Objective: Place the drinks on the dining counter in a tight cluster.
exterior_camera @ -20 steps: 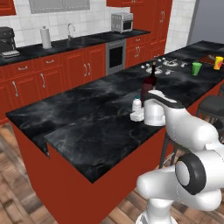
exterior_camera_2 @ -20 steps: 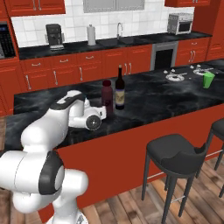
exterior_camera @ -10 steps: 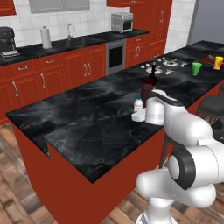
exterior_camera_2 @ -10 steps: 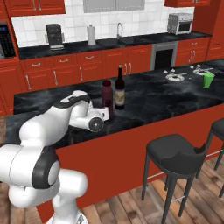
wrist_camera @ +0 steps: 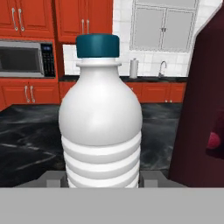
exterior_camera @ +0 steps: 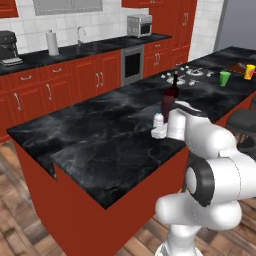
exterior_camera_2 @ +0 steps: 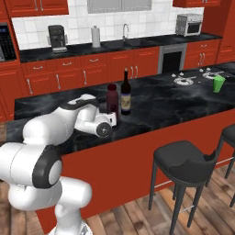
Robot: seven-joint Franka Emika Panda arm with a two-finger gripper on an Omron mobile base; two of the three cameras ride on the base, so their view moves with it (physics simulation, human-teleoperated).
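White ribbed water bottle point(wrist_camera: 100, 127) w/ teal cap sits upright right btwn the claw point(wrist_camera: 99, 178) fingers, filling the hand view centre; claw is pinching it at the base. In left base view the same bottle point(exterior_camera: 158, 120) stands on the black-marble tabletop point(exterior_camera: 100, 150), just in front of the wrist. Maroon bottle point(exterior_camera_2: 112, 98) is just beside it, dark edge cut off at right of hand view; wine bottle point(exterior_camera_2: 125, 94) stands next to the maroon one, upright. From the right base view the water bottle is mostly hidden behind the hand, and in the hand view fingertips are barely visible, only grey stubs at the bottle's foot. Stool point(exterior_camera_2: 183, 160) stands in front of the tabletop
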